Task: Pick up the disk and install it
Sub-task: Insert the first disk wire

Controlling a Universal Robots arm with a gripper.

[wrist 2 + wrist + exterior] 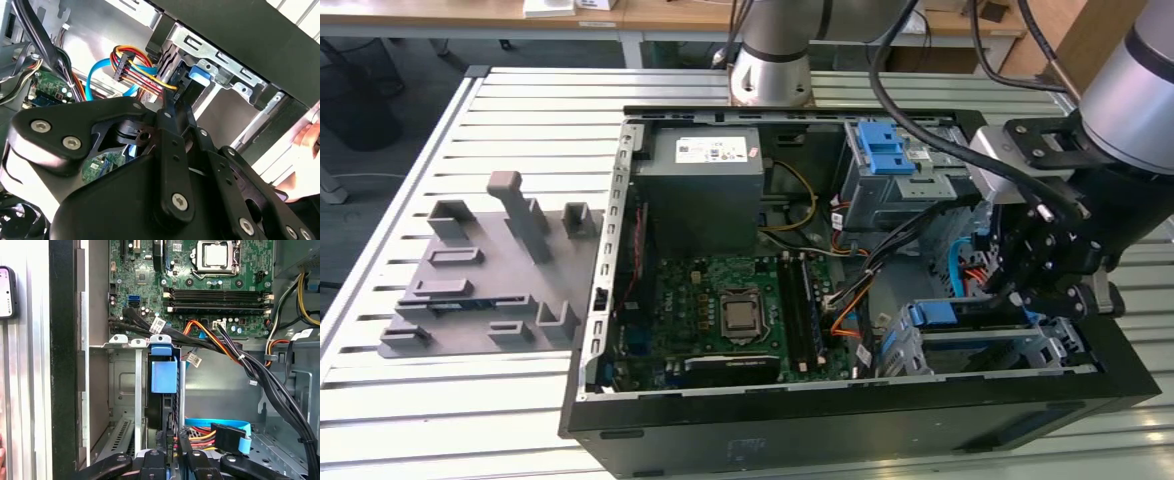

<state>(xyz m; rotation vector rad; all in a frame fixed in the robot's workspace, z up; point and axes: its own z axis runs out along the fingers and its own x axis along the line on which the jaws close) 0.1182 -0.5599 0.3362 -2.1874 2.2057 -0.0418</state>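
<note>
The gripper (167, 452) is part open at the end of the disk (165, 377), which sits inside the drive cage (122, 385).

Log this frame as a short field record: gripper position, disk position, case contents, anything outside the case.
gripper: the gripper is low inside the open computer case, at the drive cage on the exterior view's right
disk: the disk stands on edge in a cage slot, its blue bracket outward, directly ahead of the gripper in the first wrist view
case contents: motherboard, power supply, blue latch piece on the upper bay
outside the case: grey fixture block on the slatted table
</note>
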